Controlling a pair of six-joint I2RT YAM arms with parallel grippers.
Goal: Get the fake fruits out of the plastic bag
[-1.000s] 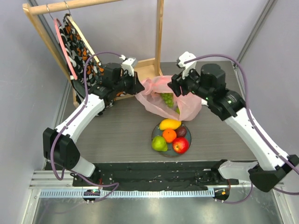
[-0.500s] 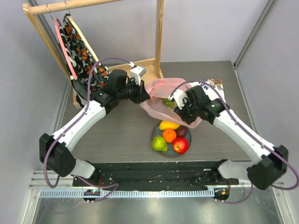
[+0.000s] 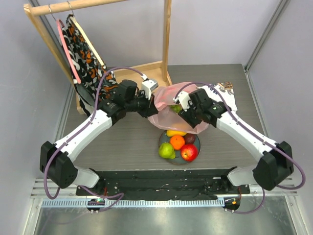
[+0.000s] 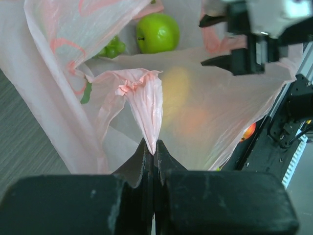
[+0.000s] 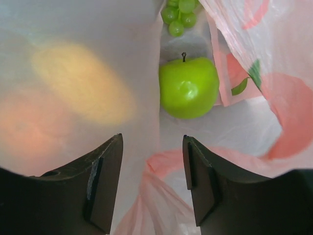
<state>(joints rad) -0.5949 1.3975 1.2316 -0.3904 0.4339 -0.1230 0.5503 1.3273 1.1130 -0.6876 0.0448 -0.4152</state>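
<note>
"Plastic bag (image 3: 178,110) first: where is it, and what holds it?"

"Pink and translucent, it lies on the grey surface (image 3: 127,137) with its mouth up. Its near edge drapes over the far rim of the plate (image 3: 160,141). The left hand (image 4: 154,152) is clamped tight on a gathered fold of the bag's rim, keeping the mouth open."

"What has changed since 1 second ago?"

"The right hand (image 5: 152,147) has come down from above the bag and now points into the mouth. Its 2 fingers are spread with nothing between them. The bag has also slid nearer, covering part of the mango (image 3: 177,132)."

"And the fake fruits (image 3: 178,144)?"

"5 sit on the plate: mango, orange (image 3: 177,142), dark purple fruit (image 3: 190,138), red apple (image 3: 189,152) and 1 green pear (image 3: 166,150). Inside the bag lie a bagged green apple (image 5: 188,88), straight ahead of the right hand, and green grapes (image 5: 178,14) beyond it."

"Meaning?"

"A reach for the bagged apple looks under way, with 2 items left to remove."
</note>
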